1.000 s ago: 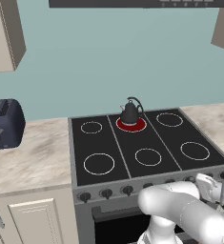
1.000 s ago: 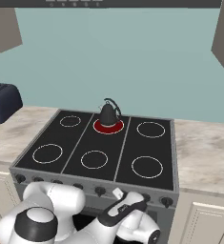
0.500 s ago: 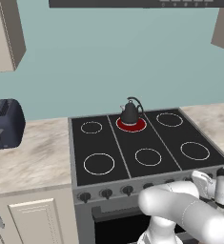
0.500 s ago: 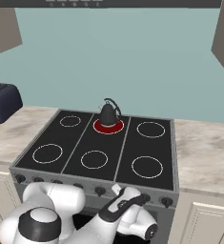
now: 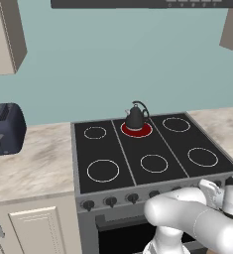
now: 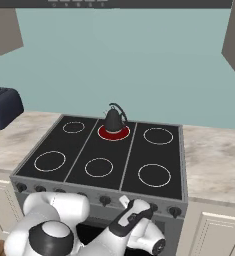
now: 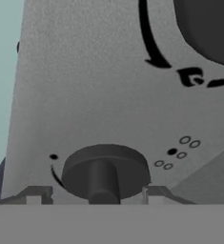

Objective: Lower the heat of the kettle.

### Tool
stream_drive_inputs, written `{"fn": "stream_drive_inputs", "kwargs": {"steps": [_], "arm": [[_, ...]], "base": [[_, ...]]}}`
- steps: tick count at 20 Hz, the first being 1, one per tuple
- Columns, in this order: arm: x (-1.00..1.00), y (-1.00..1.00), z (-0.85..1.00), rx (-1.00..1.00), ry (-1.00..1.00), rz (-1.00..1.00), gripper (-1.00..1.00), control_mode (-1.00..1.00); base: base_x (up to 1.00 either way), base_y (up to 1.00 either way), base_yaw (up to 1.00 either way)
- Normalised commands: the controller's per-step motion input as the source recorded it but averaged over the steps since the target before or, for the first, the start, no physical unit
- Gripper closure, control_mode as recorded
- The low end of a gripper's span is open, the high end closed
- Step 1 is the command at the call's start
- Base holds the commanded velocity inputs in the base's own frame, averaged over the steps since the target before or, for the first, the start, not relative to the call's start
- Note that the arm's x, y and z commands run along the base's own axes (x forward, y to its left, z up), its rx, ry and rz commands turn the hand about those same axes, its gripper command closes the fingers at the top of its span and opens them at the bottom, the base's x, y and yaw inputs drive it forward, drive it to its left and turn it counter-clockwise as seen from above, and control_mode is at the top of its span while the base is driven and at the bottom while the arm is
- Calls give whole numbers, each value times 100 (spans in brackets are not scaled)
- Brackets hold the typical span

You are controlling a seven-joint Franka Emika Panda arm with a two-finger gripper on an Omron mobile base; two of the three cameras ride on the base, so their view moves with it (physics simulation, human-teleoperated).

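Note:
The small dark kettle (image 5: 137,117) (image 6: 113,120) stands on the back middle burner (image 5: 138,130) (image 6: 113,133), which glows red. My gripper (image 5: 204,186) (image 6: 124,201) is low at the stove's front panel, right of centre along the knob row. In the hand view a round dark knob (image 7: 104,172) with a raised bar sits very close, and my gripper (image 7: 96,196) is open with one fingertip (image 7: 35,195) on each side of it. I cannot tell if the tips touch the knob.
Several dark knobs (image 5: 110,201) (image 6: 105,200) line the grey front panel of the stove (image 5: 123,149) (image 6: 154,150). A dark blue toaster (image 5: 4,130) (image 6: 1,107) stands on the counter at the left. Cabinets hang in the upper corners.
The hand has crept upward and closer to the stove's front panel. The kettle and the red burner look the same.

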Motion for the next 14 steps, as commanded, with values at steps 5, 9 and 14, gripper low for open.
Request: {"fn": "stream_drive_inputs", "kwargs": {"steps": [5, 9, 14], "arm": [[13, -5, 0, 5, -2, 0, -100, -100], [13, 0, 0, 1, 0, 0, 100, -100], [16, 0, 0, 2, 0, 0, 100, -100]], "base": [[0, 0, 0], [0, 0, 0], [0, 0, 0]]}}
